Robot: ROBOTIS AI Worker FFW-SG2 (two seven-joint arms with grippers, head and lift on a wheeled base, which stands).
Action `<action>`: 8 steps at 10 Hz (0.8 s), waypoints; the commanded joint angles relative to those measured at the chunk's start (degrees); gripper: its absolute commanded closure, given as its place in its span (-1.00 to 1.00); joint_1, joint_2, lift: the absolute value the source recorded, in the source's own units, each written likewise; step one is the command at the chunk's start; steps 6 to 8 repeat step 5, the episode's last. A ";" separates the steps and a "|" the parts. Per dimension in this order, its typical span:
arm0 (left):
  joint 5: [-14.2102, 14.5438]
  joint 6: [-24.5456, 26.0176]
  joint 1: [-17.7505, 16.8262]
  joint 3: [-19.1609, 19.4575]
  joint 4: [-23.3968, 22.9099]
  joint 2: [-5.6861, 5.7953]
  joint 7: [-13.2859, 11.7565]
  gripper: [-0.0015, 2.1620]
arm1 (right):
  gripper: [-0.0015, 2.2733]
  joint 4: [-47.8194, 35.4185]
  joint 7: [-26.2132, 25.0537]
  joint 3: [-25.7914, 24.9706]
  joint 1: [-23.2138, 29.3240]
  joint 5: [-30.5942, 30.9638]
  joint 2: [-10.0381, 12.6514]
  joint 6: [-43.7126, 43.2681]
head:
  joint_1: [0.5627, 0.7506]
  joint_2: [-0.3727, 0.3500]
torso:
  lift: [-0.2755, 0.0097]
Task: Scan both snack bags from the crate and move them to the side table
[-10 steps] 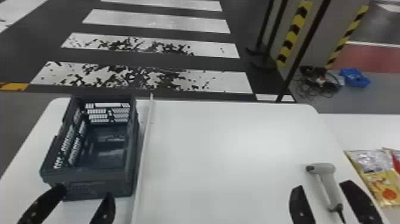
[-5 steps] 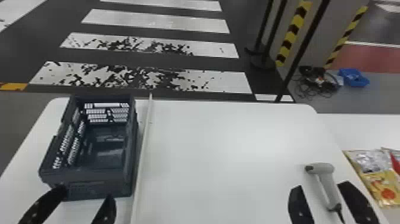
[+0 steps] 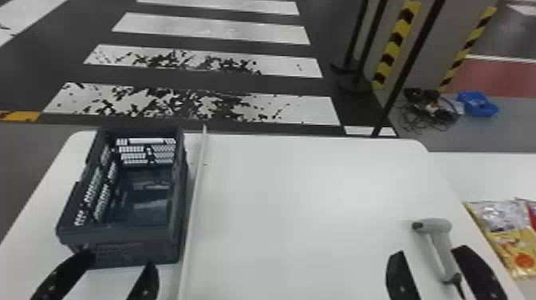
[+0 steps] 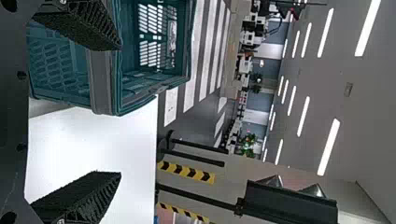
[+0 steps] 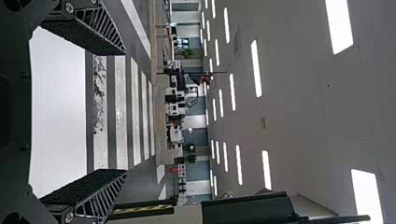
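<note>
In the head view my left gripper (image 3: 115,271) stands open at the near side of the dark crate (image 3: 119,237), nothing between its fingers. The crate's visible floor holds no bag. My right gripper (image 3: 432,267) is open too, its fingers on either side of the grey scanner's (image 3: 440,239) handle as seen from above; they are well above it and do not touch it. Two snack bags, one yellow and silver (image 3: 506,235) and one red (image 3: 532,211) at the edge, lie on the side table (image 3: 478,171). In the left wrist view the left gripper (image 4: 119,112) is beside the crate (image 4: 102,84); the right gripper (image 5: 125,112) shows in its own view.
A thin white strip (image 3: 195,199) runs along the white main table (image 3: 303,199), just right of the crate. Behind the tables, black posts (image 3: 410,60), cables (image 3: 430,109) and a blue tray (image 3: 476,104) stand or lie on the floor.
</note>
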 commanded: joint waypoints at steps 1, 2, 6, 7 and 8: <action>0.00 0.10 -0.06 -0.09 0.07 0.00 0.00 -0.97 | -0.92 0.18 -0.16 0.01 0.00 0.00 0.00 0.01 | 0.41 -0.29 | 0.26; 0.00 0.10 -0.15 -0.09 0.07 0.00 -0.09 -0.97 | -0.92 0.26 -0.16 0.10 0.00 0.18 0.00 -0.17 | 0.41 -0.30 | 0.26; 0.00 0.10 -0.15 -0.09 0.07 0.00 -0.09 -0.97 | -0.91 0.26 -0.34 0.10 0.00 0.35 -0.09 -0.17 | 0.41 -0.30 | 0.26; 0.00 0.10 -0.15 -0.09 0.07 0.00 -0.09 -0.97 | -0.91 0.26 -0.34 0.10 0.00 0.35 -0.09 -0.17 | 0.41 -0.30 | 0.26; 0.00 0.10 -0.15 -0.09 0.07 0.00 -0.09 -0.97 | -0.91 0.26 -0.34 0.10 0.00 0.35 -0.09 -0.17 | 0.41 -0.30 | 0.26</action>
